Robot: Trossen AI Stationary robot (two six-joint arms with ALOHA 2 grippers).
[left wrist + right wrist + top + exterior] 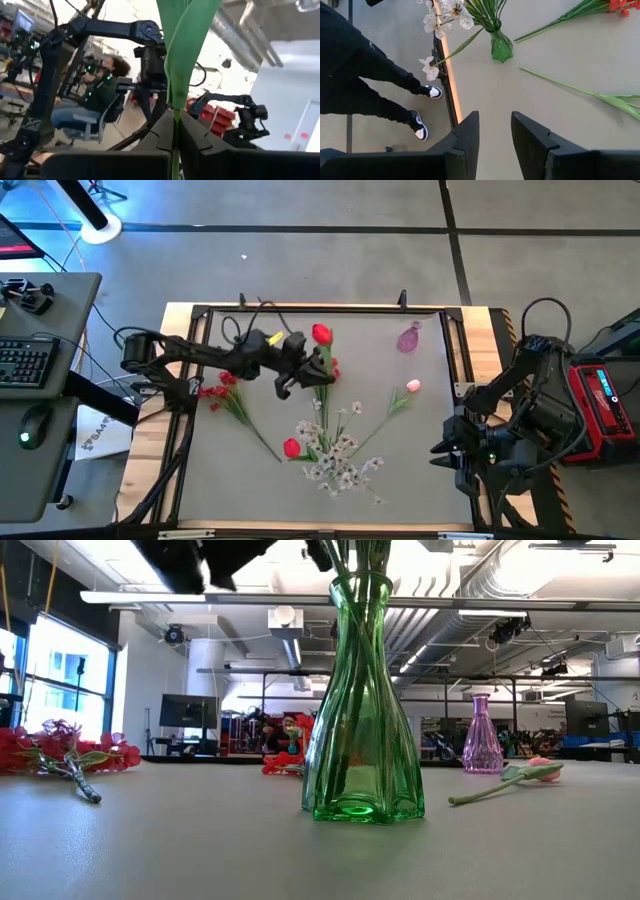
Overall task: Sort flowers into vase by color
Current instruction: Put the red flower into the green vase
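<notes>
Above the green vase, left gripper is clenched on a red tulip, stem running lengthwise between its fingers and hanging toward the vase mouth. Judged: lowering along that axis is what matters. Right gripper, parted and empty, waits at the table's right edge.

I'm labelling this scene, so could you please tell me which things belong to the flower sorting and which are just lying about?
Job: green vase, purple vase, red tulip in the left pincer, red blossom clusters, pink tulip, white sprays.
Lying about: keyboard, mouse, red box; right pincer idle.
</notes>
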